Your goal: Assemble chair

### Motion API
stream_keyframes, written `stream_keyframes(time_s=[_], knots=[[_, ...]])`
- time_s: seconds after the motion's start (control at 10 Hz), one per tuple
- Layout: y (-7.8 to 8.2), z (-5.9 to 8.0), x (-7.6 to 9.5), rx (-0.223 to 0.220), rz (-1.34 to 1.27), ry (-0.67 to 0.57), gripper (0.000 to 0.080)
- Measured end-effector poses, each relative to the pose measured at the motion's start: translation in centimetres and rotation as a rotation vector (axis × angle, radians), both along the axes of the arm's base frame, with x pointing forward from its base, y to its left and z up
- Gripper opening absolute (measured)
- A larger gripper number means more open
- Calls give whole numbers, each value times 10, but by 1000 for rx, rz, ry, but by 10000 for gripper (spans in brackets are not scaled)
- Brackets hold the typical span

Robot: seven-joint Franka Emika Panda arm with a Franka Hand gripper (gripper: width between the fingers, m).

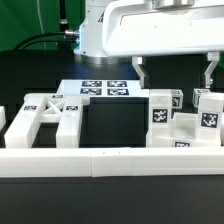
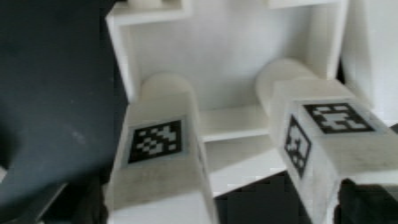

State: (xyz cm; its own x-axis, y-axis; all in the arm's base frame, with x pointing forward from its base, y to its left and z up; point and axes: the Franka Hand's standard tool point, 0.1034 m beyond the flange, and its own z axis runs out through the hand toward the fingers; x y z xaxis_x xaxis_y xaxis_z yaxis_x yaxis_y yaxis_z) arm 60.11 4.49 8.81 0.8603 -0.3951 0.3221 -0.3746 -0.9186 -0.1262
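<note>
Black desk [image 1: 110, 205], matt and dark, with green backdrop [image 1: 28, 25] at the far side on the exterior view's left.

Item 1, nearest: long low white rail [image 1: 110, 162], lying across the full width. It probably serves as a stop to square parts against.

Item 2, just behind the rail on the exterior view's left: X-braced frame [image 1: 38, 118], glossy white, apparently loose. No other piece is seen joined to it.

Item 3, just behind the rail on the exterior view's right: square posts [image 1: 162, 108], a close cluster of white blocks. Their black-and-white tags face outward, likely so the cameras can read them. The wrist view shows two of these tagged posts [image 2: 164, 140] side by side, with more white framing beyond. They stand in that framing, the seat.

Item 4, farther back, centre: marker board [image 1: 105, 90], flat on the desk, four tags up, carrying nothing. It appears to be a fixed reference.

Item 5, above the post cluster: pincer [image 1: 176, 84], jaws spread wide, holding nothing and clear of every piece. One finger hangs just left of the cluster, the other above its right part. This suggests it is lined up to descend on a post, which will need one post centred between the jaws.

Item 6, topmost: white arm [image 1: 150, 25].

Condition: chair partly assembled, with two legs already standing in the seat.
</note>
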Motion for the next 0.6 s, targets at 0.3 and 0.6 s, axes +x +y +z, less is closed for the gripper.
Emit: stream_keyframes(time_s=[0.3, 0.6], knots=[[-1, -4, -2, -1, -2, 7, 649], [-1, -5, -2, -2, -2, 8, 649]])
